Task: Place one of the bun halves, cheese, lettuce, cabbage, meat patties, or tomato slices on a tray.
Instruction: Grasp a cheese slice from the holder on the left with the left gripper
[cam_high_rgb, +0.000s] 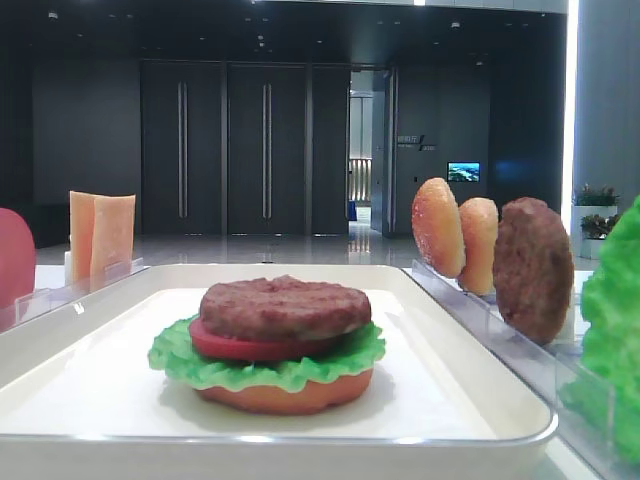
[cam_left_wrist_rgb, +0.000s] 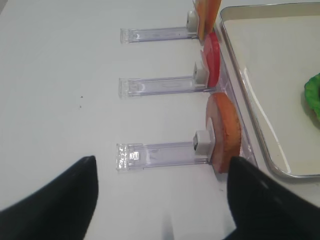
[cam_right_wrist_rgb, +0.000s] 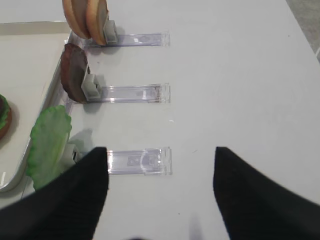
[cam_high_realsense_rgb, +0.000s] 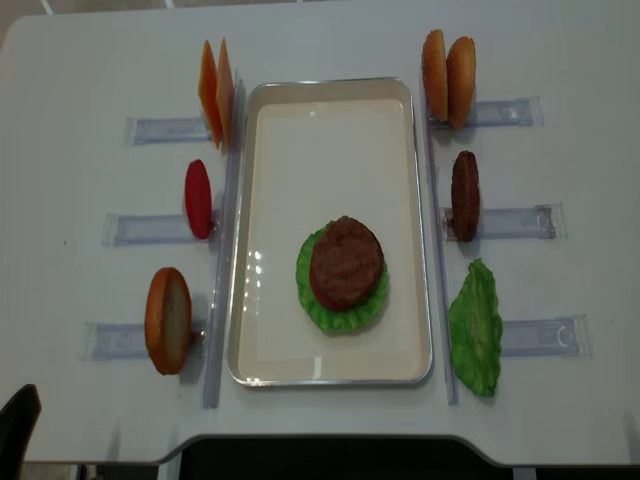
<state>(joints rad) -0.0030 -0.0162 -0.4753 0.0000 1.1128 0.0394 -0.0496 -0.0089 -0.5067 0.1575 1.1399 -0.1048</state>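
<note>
On the white tray sits a stack: bun base, lettuce, tomato, and a meat patty on top. Two cheese slices, a tomato slice and a bun half stand in racks left of the tray. Two bun halves, a patty and a lettuce leaf stand to its right. My left gripper hangs open and empty above the table, near the bun half. My right gripper is open and empty beside the lettuce.
Clear plastic racks stick out sideways from both long edges of the tray. A black part of the left arm shows at the table's front left corner. The table's front edge runs just below the tray.
</note>
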